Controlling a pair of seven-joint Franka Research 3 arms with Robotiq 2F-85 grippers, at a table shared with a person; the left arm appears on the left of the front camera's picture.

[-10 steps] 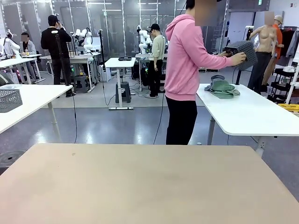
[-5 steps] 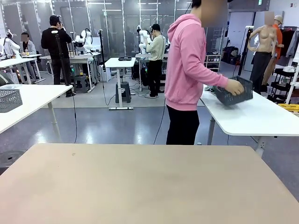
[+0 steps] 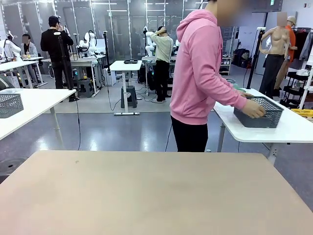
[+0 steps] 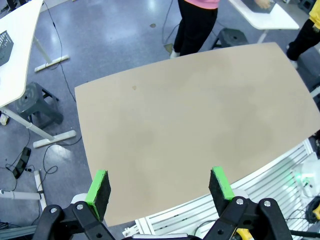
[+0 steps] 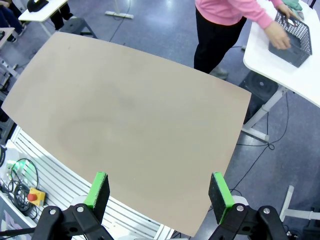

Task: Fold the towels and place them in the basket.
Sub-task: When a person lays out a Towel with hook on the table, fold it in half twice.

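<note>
Both grippers hang high over the tan table (image 3: 146, 196), jaws spread wide and holding nothing: the left gripper (image 4: 159, 186) at the bottom of its wrist view, the right gripper (image 5: 159, 187) likewise. The tabletop fills the lower half of the front view. Beyond its far edge, right of centre, a person (image 3: 195, 73) in a pink hoodie stands side-on and bends toward a white side table (image 3: 293, 131) at the right edge. The basket (image 3: 258, 113) sits upright on that side table, with the person's hand (image 3: 254, 108) on its near rim. Behind the outstretched arm, a green scrap at the upper right of the right wrist view is probably a towel (image 5: 295, 4). A second basket (image 3: 10, 104) rests on another white table at the far left.
</note>
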